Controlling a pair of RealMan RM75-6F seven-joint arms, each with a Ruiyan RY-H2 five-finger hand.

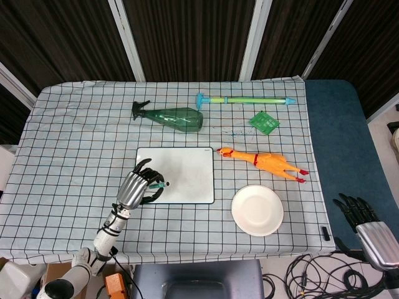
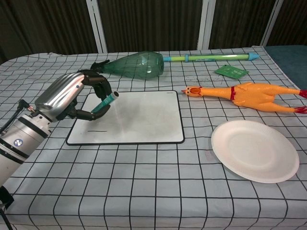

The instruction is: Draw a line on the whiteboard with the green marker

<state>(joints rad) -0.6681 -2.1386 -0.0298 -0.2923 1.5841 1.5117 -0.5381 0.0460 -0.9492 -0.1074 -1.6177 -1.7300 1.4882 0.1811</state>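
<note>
The left hand hides the green marker's tip; the right hand is cropped by the frame edge.

Whiteboard lies near table centre, toward the front edge. Left hand with marker sits over the whiteboard's front-left corner. Spray bottle lies behind the whiteboard; long tube toy behind-right, near the back edge. Packet right of bottle. Rubber chicken right of whiteboard; paper plate before it. Right hand off the table, beyond the front-right corner.
</note>
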